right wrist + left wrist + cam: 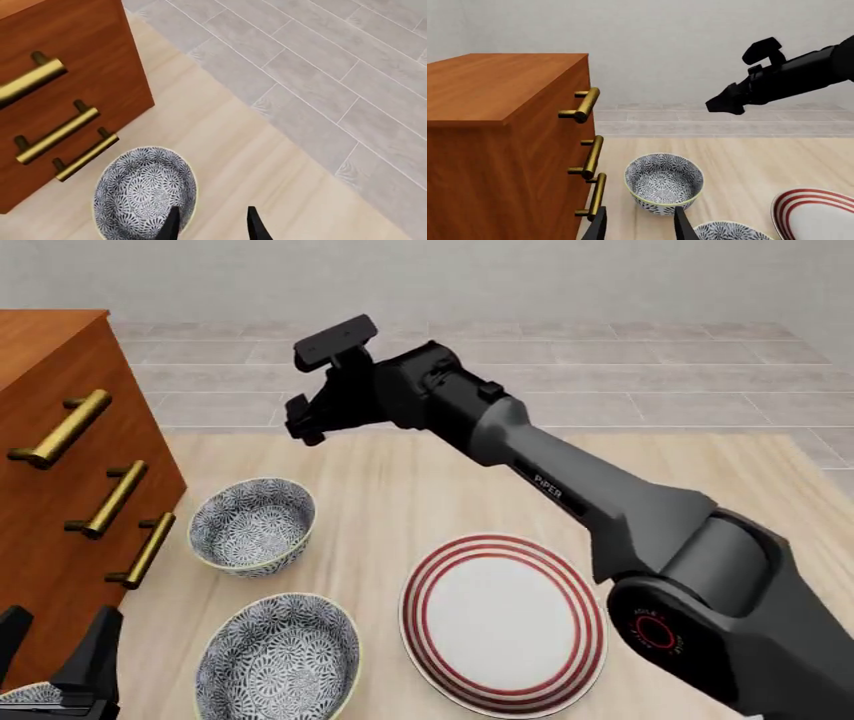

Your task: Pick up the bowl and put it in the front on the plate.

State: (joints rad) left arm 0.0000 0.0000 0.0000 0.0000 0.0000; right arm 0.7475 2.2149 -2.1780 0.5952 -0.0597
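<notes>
The bowl (252, 525) stands empty on the table (667, 470), beside the drawer cabinet (60, 490), behind a second bowl (279, 660). The plate (505, 622) lies right of both. Right gripper (210, 225) hovers above, jaws parted, empty. Left gripper (639, 225), partly cut off, jaws apart, holding nothing.

Blue-grey floral deep bowl (252, 524) beside wooden drawer cabinet (60, 490), second alike bowl (279, 660) nearer, red-ringed flat plate (503, 620) right, all on worktop (400, 500)
</notes>
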